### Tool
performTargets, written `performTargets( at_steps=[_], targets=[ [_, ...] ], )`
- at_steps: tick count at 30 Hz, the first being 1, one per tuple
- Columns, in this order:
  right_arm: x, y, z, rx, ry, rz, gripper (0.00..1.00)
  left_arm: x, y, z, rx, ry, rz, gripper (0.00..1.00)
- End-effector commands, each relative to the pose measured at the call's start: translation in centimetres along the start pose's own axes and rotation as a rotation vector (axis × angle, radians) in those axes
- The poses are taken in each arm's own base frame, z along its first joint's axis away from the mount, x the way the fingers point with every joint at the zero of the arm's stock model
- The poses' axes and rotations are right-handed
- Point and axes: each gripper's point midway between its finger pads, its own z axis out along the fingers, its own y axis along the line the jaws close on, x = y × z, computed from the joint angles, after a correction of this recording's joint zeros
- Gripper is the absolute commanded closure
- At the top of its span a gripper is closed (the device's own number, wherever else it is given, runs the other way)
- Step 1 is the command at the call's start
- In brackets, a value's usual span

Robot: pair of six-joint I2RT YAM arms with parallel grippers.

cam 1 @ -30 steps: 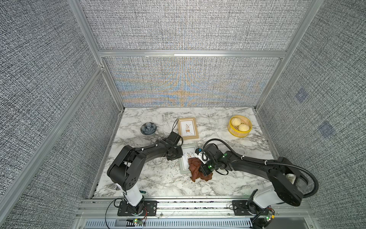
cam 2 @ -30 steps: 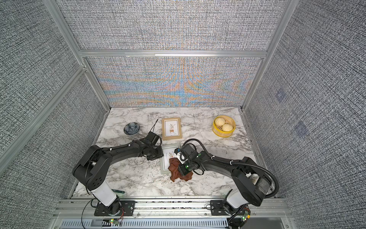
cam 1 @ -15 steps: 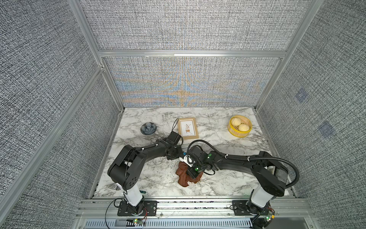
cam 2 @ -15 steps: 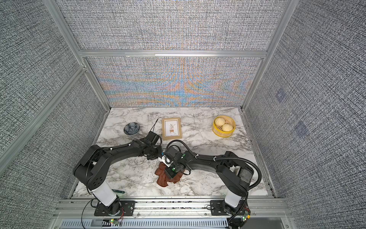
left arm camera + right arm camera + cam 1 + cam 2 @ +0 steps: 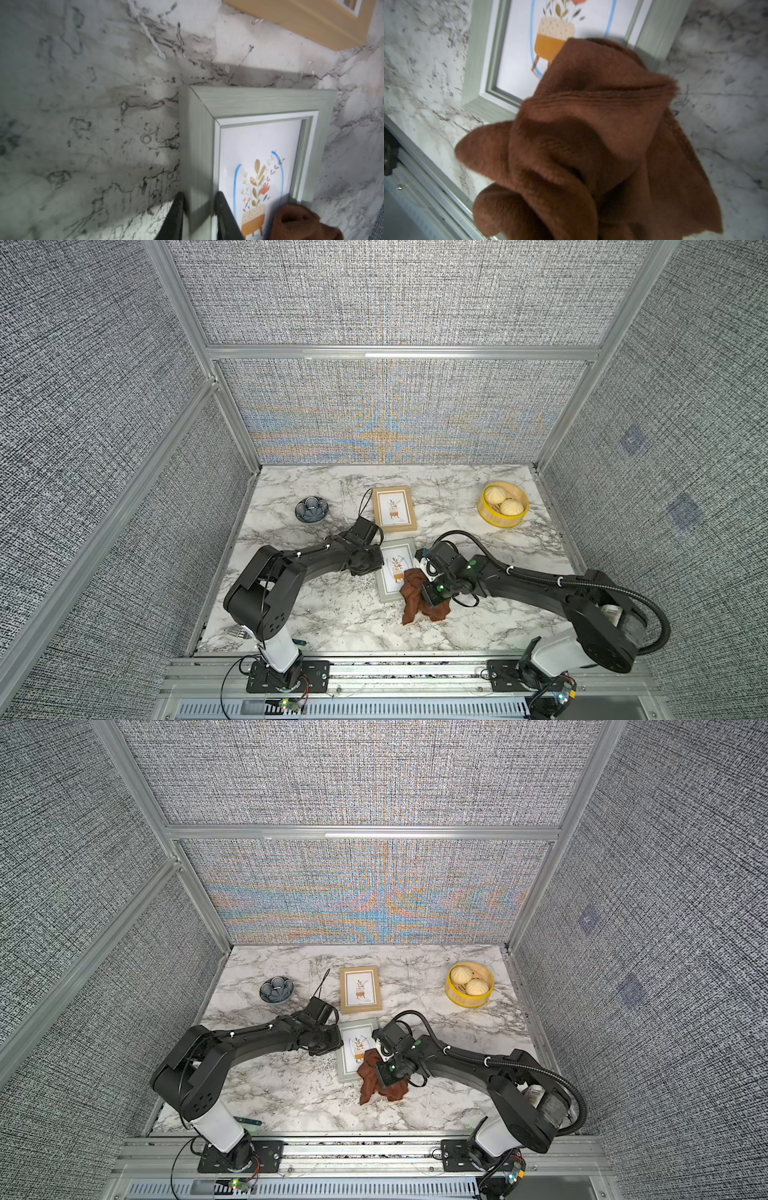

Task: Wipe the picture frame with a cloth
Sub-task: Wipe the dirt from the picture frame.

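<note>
A grey-green picture frame with a flower print lies flat mid-table. My left gripper is shut on the picture frame's left rail, one finger outside it and one on the glass side. The reddish-brown cloth is bunched over the near right corner of the picture frame and trails onto the marble. My right gripper is shut on the cloth, which hides its fingers. The cloth's edge shows in the left wrist view.
A wooden-framed picture lies just behind the grey-green one. A blue bowl sits at back left and a yellow steamer basket with two buns at back right. A small teal object lies at the front edge.
My right gripper swept the cloth left across the picture frame, then back right to its near right corner. The left gripper kept its hold and did not move.
</note>
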Motion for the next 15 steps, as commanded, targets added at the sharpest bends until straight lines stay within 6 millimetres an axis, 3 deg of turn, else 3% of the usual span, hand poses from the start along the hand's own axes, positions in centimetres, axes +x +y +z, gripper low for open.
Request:
performTargets(
  at_steps=[1,3,7,15],
  targets=[
    [-2.6,1.4,-0.7,-0.047,-0.066,0.048,1.0,1.6,1.9,0.7,-0.066,0.055,-0.075,0.92],
    [-3.4,2.6,-0.5,-0.089,-0.069,0.065,1.0,1.7,0.9,1.2,-0.005,0.064,-0.101,0.92],
    [-3.1,3.2,0.8,-0.091,-0.03,0.049,1.0,1.9,0.0,1.8,0.051,0.078,-0.153,0.93],
    [-1.3,3.2,3.1,-0.032,0.045,-0.047,1.0,2.6,2.0,1.4,-0.008,0.056,-0.203,0.93]
  ],
)
